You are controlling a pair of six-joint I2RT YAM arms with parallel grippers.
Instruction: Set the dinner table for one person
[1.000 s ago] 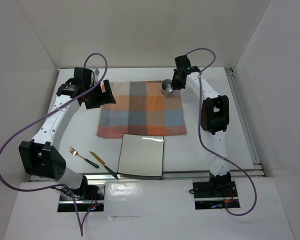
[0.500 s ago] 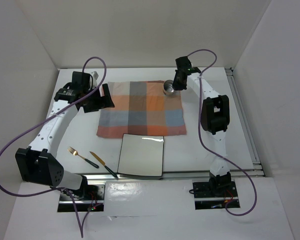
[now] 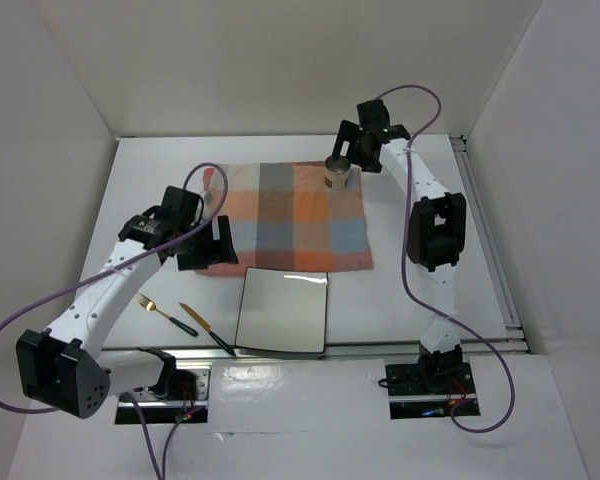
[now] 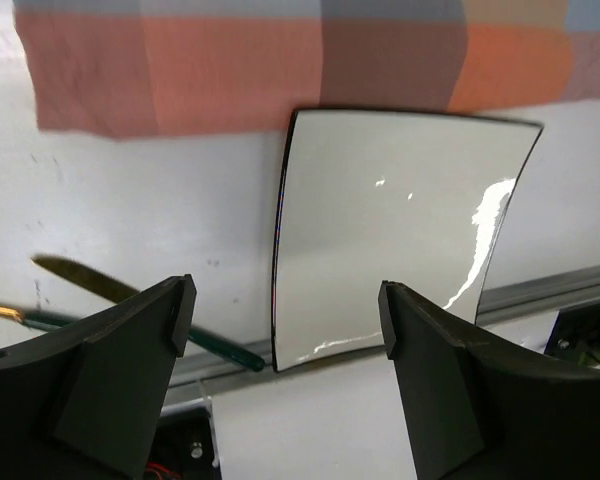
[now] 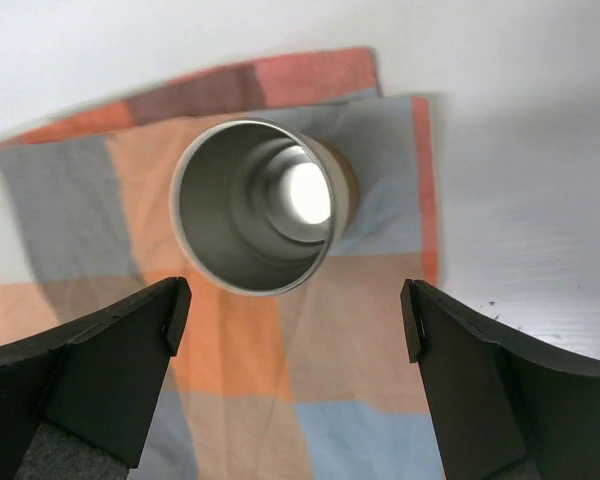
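Hovering over the near left corner of the orange, blue and grey checked cloth (image 3: 280, 215), my left gripper (image 4: 285, 300) is spread wide and holds nothing. The square glossy white plate (image 4: 390, 230) lies flat on the matte white dinner table (image 3: 380, 300), just past the cloth's near hem and toward the near rail. In the left wrist view its left edge runs straight out between my jaws, so I judge this arm the nearer one for it. The gold fork (image 3: 160, 308) and the green-handled knife (image 3: 205, 328) lie side by side to the plate's left, slanted toward the near rail.

My right gripper (image 5: 295, 295) is also parted and empty. The round brushed-steel cup (image 5: 255, 205) stands upright on the cloth's far right corner, slightly left of centre between these jaws, mouth up. I have just let go of it and am backing away, I reckon.
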